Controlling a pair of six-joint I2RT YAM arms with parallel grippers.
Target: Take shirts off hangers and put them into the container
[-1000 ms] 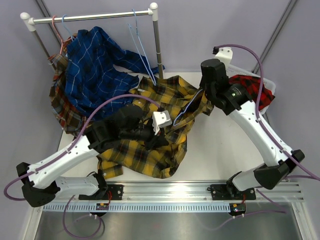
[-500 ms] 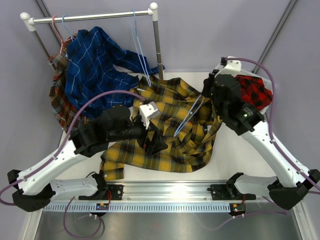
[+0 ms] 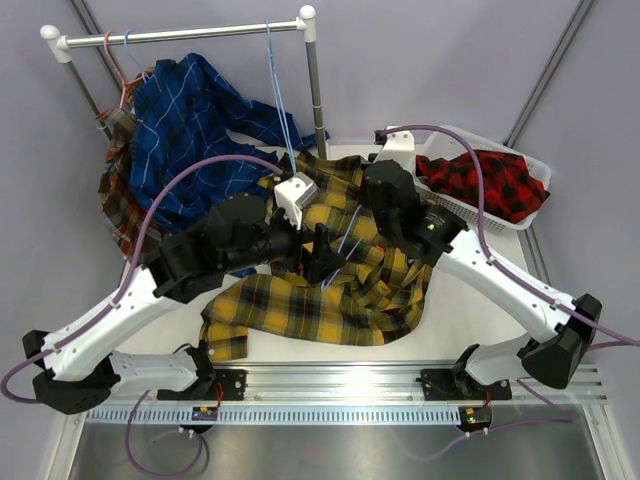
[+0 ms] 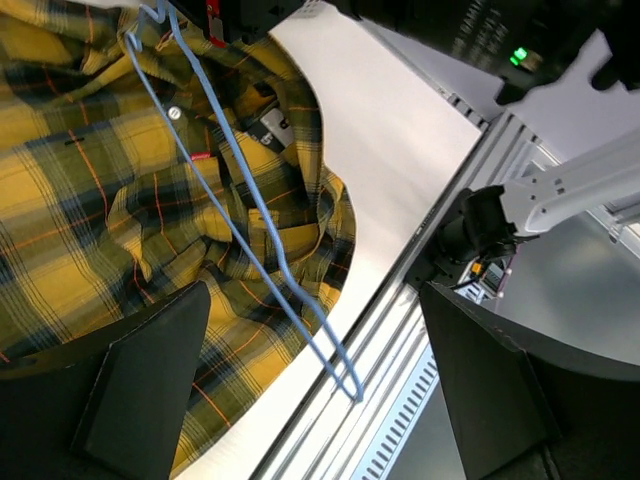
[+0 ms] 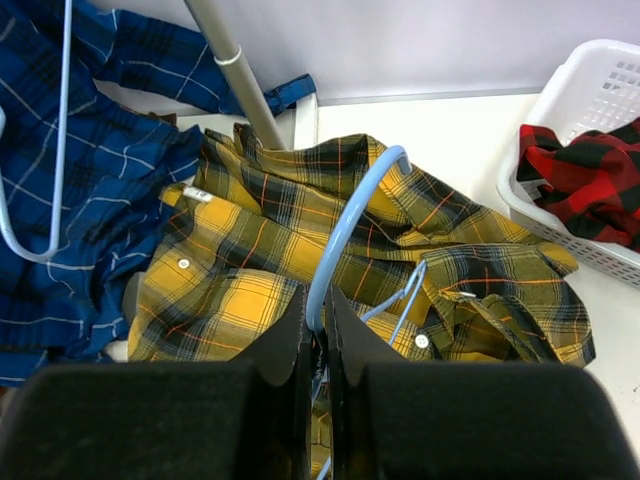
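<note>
The yellow-and-black shirt (image 3: 300,305) lies crumpled on the table, off its hanger. My right gripper (image 5: 320,312) is shut on the hook of a light blue wire hanger (image 5: 345,235), holding it above that shirt (image 5: 230,280). My left gripper (image 3: 322,262) is open over the shirt (image 4: 90,190). The hanger (image 4: 250,210) crosses the space in front of its spread fingers (image 4: 150,380) without touching them. The white container (image 3: 455,135) stands at the back right with the red-and-black shirt (image 3: 485,185) inside. Blue (image 3: 190,140) and brown-red (image 3: 118,205) shirts hang at the back left.
The metal rail (image 3: 190,33) crosses the back, its right post (image 3: 315,90) standing just behind the yellow shirt. A pink hanger (image 3: 113,60) and an empty light blue hanger (image 3: 275,80) hang from it. The aluminium base rail (image 3: 330,378) runs along the near edge.
My left gripper opened and let go of the yellow shirt, which settled on the table. My right arm swung left from beside the container to mid-table, carrying the blue hanger.
</note>
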